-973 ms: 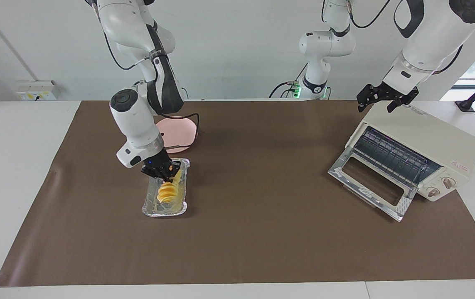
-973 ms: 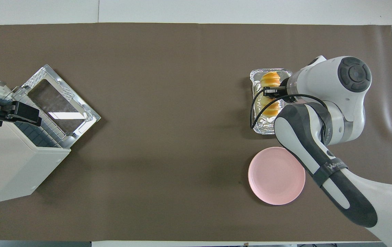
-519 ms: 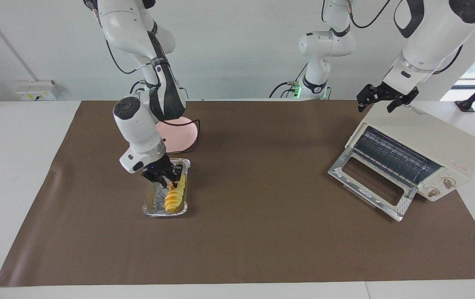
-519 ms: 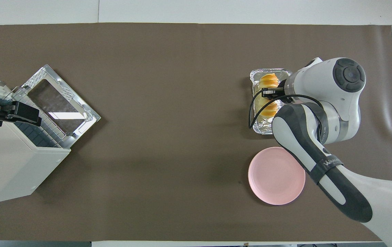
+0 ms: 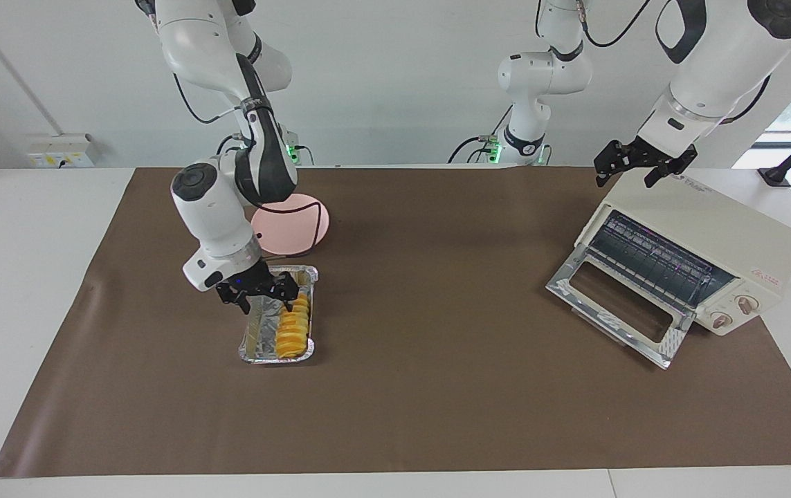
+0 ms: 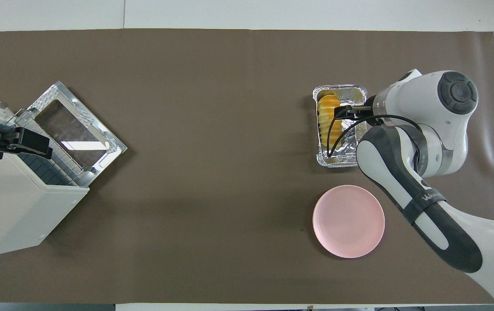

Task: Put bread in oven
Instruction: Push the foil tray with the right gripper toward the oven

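Note:
The golden ridged bread (image 5: pixel 293 325) (image 6: pixel 328 125) lies flat in a silver foil tray (image 5: pixel 251 337) (image 6: pixel 337 162), along the tray's side toward the left arm's end of the table. My right gripper (image 5: pixel 260 294) (image 6: pixel 350 113) hangs open just over the tray, holding nothing, and one fingertip is close to the loaf's end. The cream-white oven (image 5: pixel 713 235) (image 6: pixel 13 203) stands at the left arm's end of the table with its glass door (image 5: pixel 616 304) (image 6: pixel 76 129) dropped open and the wire rack showing. My left gripper (image 5: pixel 634 164) (image 6: pixel 17 144) waits open above the oven's top edge.
A pink plate (image 5: pixel 295 225) (image 6: pixel 348 221) sits nearer to the robots than the tray, partly hidden by the right arm in the facing view. A brown mat (image 5: pixel 423 387) covers the table, with white table edge around it.
The right gripper has opened and let go of the bread, which now lies flat in the tray instead of tilted up. The right gripper shifted slightly toward the right arm's end. The left arm has not moved.

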Controlling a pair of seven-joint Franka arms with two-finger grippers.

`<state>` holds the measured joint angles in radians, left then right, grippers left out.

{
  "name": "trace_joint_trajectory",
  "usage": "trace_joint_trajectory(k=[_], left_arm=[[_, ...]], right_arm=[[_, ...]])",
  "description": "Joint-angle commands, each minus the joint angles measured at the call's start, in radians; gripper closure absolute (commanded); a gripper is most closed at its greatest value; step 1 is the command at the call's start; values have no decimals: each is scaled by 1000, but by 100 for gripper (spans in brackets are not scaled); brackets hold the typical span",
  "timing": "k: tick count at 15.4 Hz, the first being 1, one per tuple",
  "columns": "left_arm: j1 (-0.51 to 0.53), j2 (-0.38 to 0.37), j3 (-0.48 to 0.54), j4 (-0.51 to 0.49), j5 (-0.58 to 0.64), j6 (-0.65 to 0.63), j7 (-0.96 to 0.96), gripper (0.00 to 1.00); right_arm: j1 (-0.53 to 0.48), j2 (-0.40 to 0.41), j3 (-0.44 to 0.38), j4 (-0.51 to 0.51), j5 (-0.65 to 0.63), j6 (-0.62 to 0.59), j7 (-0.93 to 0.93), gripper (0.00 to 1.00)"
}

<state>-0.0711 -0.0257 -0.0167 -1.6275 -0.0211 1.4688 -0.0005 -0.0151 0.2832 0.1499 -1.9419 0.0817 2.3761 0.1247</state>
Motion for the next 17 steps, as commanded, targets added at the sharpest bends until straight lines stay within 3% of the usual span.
trace_joint_trajectory(k=[1,3,5,6,10,15,17], left_arm=[[4,-19,0,-15,18,12,11,0],[4,-19,0,-15,18,12,11,0],[4,-19,0,-15,18,13,11,0],[4,-19,0,-15,18,12,11,0],[4,-19,0,-15,18,13,11,0],[4,-19,0,-15,18,12,11,0],[4,-19,0,-15,18,13,11,0]], right_arm=[[-52,-21,11,-55,-10,9,-36,0],[-68,-18,11,-86,-8,21,-34,1],[-77,-12,11,-101,-7,22,-36,11],[-77,-10,11,-110,-8,23,-37,23],[-77,-12,10,-123,-7,18,-97,98],[-71,-12,13,-105,4,17,-89,100],[-25,-10,14,-66,7,6,-61,100]])
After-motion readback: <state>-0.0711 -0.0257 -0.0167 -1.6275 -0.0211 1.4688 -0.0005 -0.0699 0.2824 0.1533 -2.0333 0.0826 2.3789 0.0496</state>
